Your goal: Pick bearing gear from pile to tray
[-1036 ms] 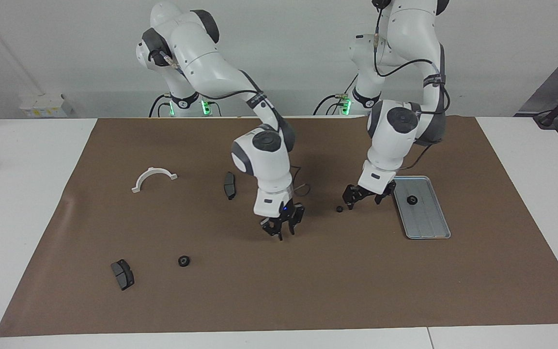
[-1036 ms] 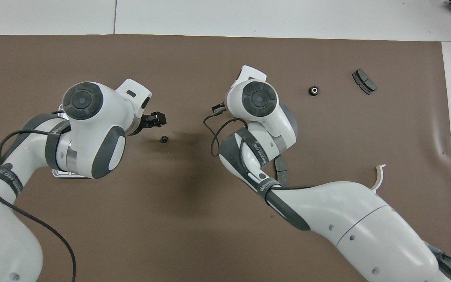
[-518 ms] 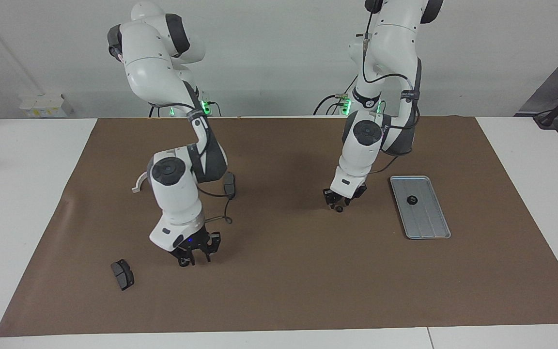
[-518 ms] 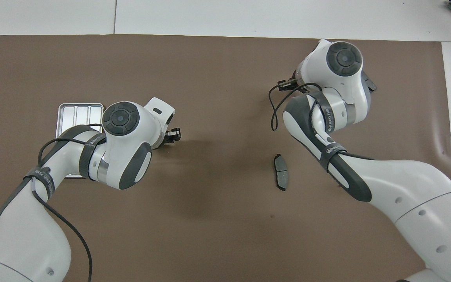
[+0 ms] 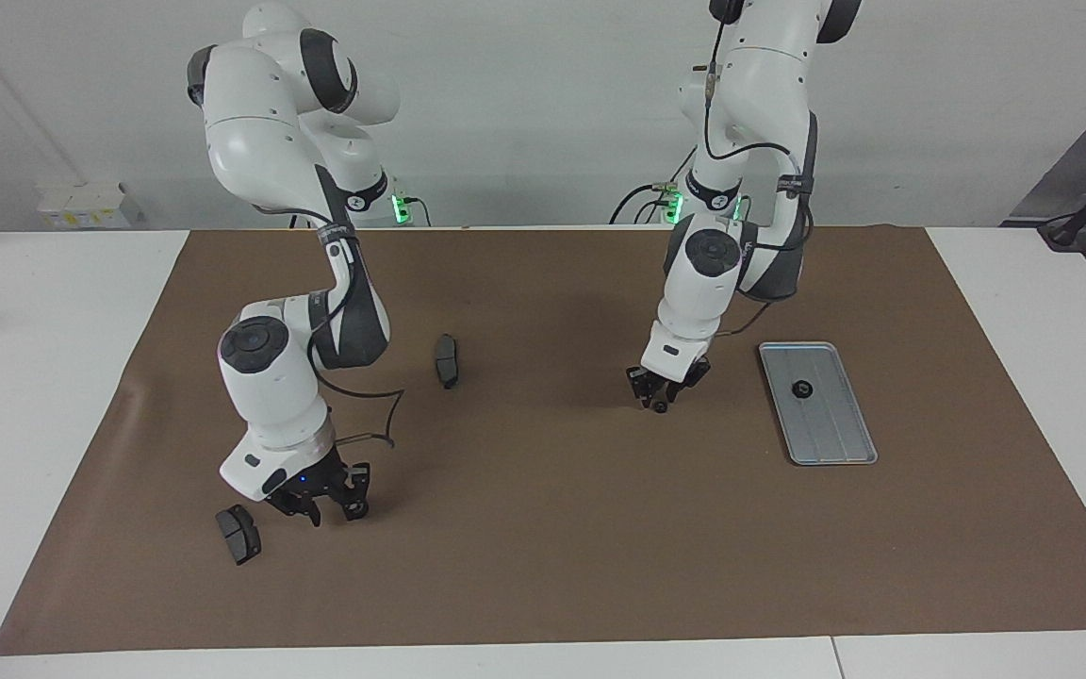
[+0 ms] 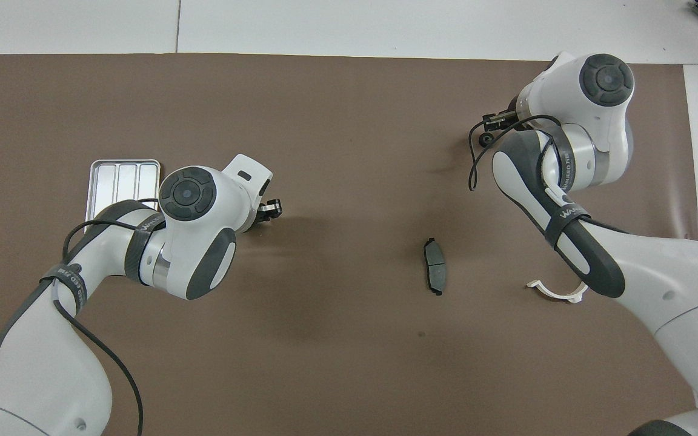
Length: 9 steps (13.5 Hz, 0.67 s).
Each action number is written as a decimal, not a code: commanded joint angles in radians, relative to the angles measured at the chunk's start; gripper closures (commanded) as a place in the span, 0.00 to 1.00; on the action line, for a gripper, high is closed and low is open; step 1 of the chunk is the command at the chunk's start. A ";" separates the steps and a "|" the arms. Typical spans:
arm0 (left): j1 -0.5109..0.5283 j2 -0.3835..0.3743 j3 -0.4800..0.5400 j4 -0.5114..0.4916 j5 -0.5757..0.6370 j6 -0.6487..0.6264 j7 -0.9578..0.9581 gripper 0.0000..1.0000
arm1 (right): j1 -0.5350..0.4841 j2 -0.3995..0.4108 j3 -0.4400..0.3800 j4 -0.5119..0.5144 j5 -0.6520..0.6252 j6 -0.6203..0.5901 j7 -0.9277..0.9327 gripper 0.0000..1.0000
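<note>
Bearing gear (image 5: 660,408), small, black and round, sits on the brown mat (image 5: 543,547) between my left pincer's (image 5: 658,401) narrowed tips, near the flat silver-grey metal tray (image 5: 840,443), which holds 1 gear (image 5: 800,388). My right pincer (image 5: 331,505) is down at another gear (image 5: 355,509), beside a dark grey brake pad (image 5: 238,534); I cannot tell its grip.

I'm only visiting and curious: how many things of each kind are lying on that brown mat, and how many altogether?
Black gears: 3
Dark brake pads: 2
White half-ring bracket: 1
Metal tray: 1
Total: 7
</note>
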 commanded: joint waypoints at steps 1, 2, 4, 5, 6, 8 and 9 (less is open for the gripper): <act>-0.007 -0.022 0.011 -0.035 0.003 0.039 -0.014 0.54 | 0.004 -0.005 0.012 -0.018 -0.012 0.024 0.007 0.53; -0.006 -0.022 0.013 -0.035 0.005 0.042 -0.011 0.54 | 0.009 -0.003 0.014 -0.021 -0.012 0.024 0.011 0.53; -0.006 -0.019 0.013 -0.039 0.005 0.049 -0.008 0.54 | 0.009 -0.008 0.017 -0.047 -0.014 0.025 0.010 0.53; -0.006 -0.015 0.013 -0.039 0.005 0.058 -0.008 0.55 | 0.016 -0.002 0.017 -0.053 -0.014 0.030 0.010 0.53; -0.006 -0.015 0.013 -0.039 0.005 0.062 -0.008 0.58 | 0.029 -0.005 0.017 -0.069 -0.014 0.030 0.010 0.53; -0.006 -0.015 0.013 -0.047 0.005 0.060 -0.007 0.74 | 0.029 -0.014 0.017 -0.096 -0.015 0.027 0.008 0.53; -0.006 -0.015 0.013 -0.047 0.005 0.059 -0.005 0.91 | 0.030 -0.016 0.017 -0.099 -0.015 0.019 0.005 0.53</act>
